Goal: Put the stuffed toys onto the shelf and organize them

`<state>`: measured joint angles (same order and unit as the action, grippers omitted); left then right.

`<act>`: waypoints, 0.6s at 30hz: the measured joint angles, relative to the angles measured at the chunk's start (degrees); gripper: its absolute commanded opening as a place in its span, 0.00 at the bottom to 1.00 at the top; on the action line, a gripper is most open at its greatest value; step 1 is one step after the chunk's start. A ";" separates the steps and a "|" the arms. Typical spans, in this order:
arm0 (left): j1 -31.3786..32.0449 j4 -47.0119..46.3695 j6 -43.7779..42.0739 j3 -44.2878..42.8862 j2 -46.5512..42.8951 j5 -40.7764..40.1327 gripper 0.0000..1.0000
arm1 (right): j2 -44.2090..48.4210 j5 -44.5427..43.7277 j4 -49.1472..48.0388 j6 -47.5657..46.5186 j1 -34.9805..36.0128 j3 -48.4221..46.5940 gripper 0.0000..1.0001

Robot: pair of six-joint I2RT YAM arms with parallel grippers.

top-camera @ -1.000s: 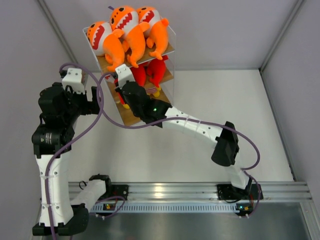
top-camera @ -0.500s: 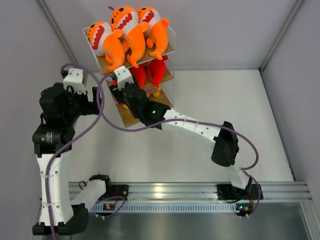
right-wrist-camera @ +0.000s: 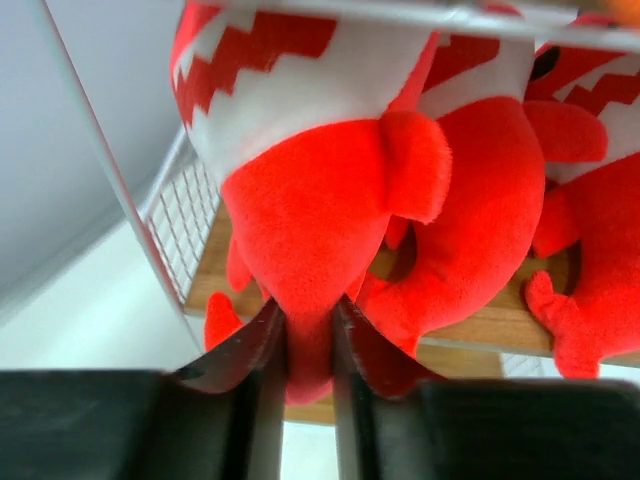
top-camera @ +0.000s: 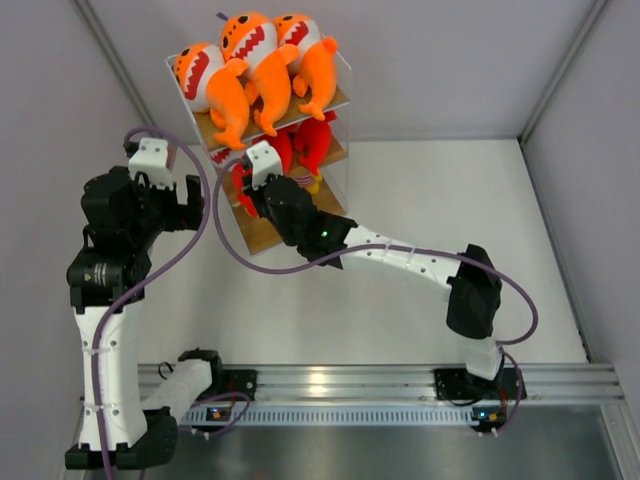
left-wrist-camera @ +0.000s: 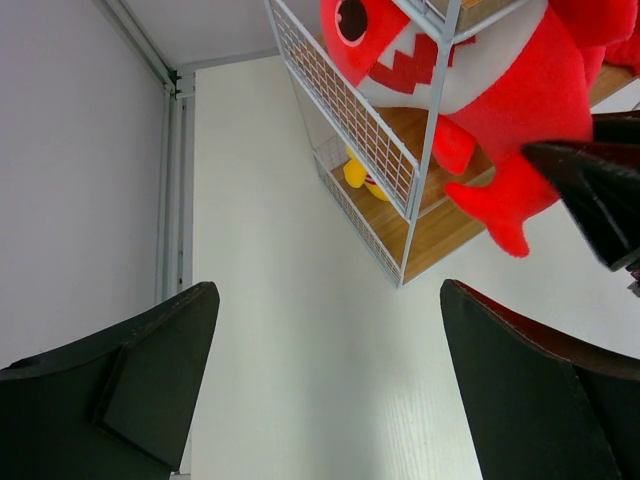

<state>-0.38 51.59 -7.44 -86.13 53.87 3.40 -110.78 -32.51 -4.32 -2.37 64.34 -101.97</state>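
The shelf point(top-camera: 262, 232) stands at the back left. Three orange sharks point(top-camera: 262, 60) lie on its top tier. My right gripper point(top-camera: 252, 188) is at the middle tier's left front. In the right wrist view it point(right-wrist-camera: 310, 345) is shut on the lower body of a red shark point(right-wrist-camera: 320, 190), which sits over the middle board point(right-wrist-camera: 500, 325). Two more red sharks point(right-wrist-camera: 470, 200) lie to its right on that board. The held shark also shows in the left wrist view point(left-wrist-camera: 500, 90). My left gripper point(left-wrist-camera: 330, 390) is open and empty, left of the shelf point(left-wrist-camera: 430, 160).
Small yellow-footed figures point(left-wrist-camera: 360, 175) sit on the shelf's bottom tier. Grey walls stand close on the left and behind the shelf. White tabletop point(top-camera: 430, 200) lies to the right of the shelf. The right arm's elbow point(top-camera: 470, 295) hangs over the table's right half.
My right gripper has moved right and slightly toward the front with the red shark in it. The right elbow has swung right. The left arm has barely moved.
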 measured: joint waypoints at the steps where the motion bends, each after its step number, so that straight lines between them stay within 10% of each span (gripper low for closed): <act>1: 0.00 0.00 0.00 0.00 0.00 0.02 0.98 | 0.42 0.31 -0.59 0.22 0.02 0.00 0.11; 18: 0.00 0.00 -0.02 0.02 0.00 0.02 0.98 | -9.01 3.15 2.32 -1.53 -0.04 -14.47 0.01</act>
<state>-0.38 51.59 -7.46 -86.11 53.87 3.42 -119.79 -29.36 -2.00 -3.90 64.29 -116.44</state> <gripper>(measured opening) 0.983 0.030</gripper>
